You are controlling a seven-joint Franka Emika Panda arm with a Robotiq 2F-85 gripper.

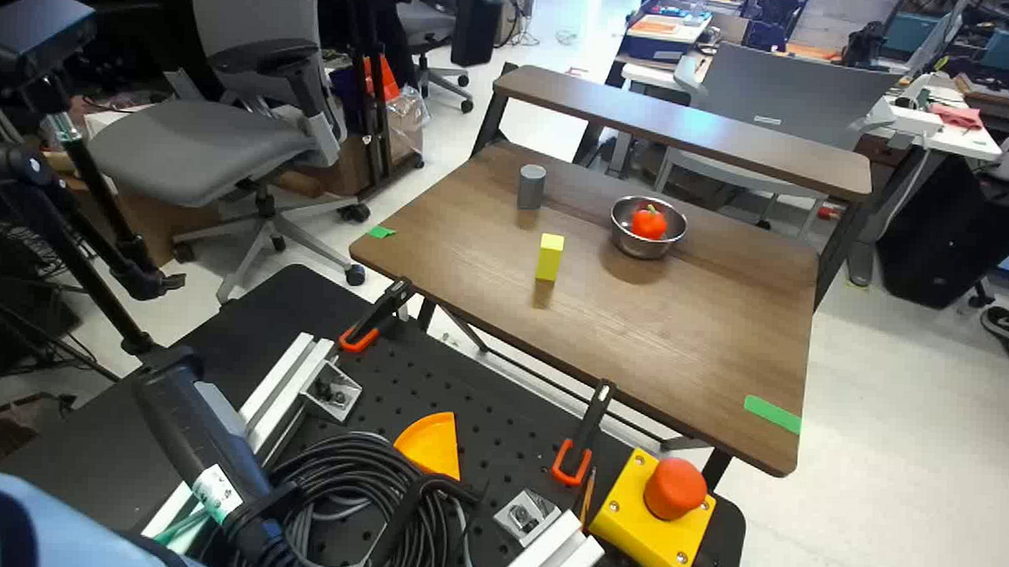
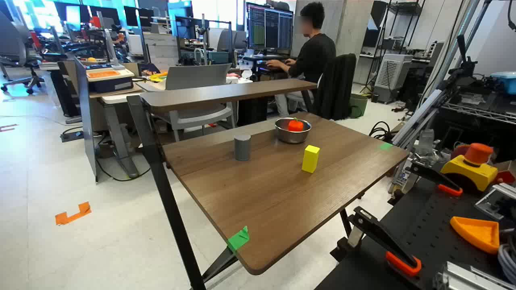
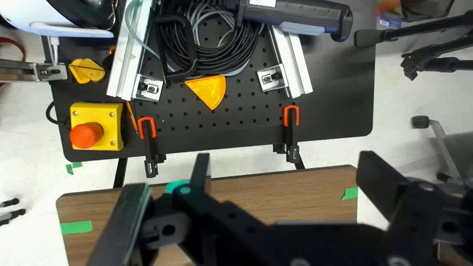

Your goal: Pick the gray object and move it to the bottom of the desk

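Note:
The gray object (image 1: 531, 188) is a small upright gray cylinder near the far-left part of the brown wooden desk (image 1: 678, 348). It also stands on the desk (image 2: 258, 193) in an exterior view (image 2: 242, 148), left of the yellow block and the bowl. In the wrist view my gripper (image 3: 285, 154) is open, with wide-apart fingers and nothing between them. It is high above the desk (image 3: 295, 188), and the gray object is hidden or out of view there. The dark shapes at the top edge of an exterior view may be the fingers; I cannot tell.
A yellow block (image 1: 549, 258) stands upright near the gray object. A silvery bowl (image 1: 624, 236) holds a red-orange pepper (image 1: 649, 223). A raised shelf (image 1: 686, 126) runs along the desk's far edge. Clamps (image 1: 587, 429) and an emergency stop (image 1: 673, 491) are on the black table.

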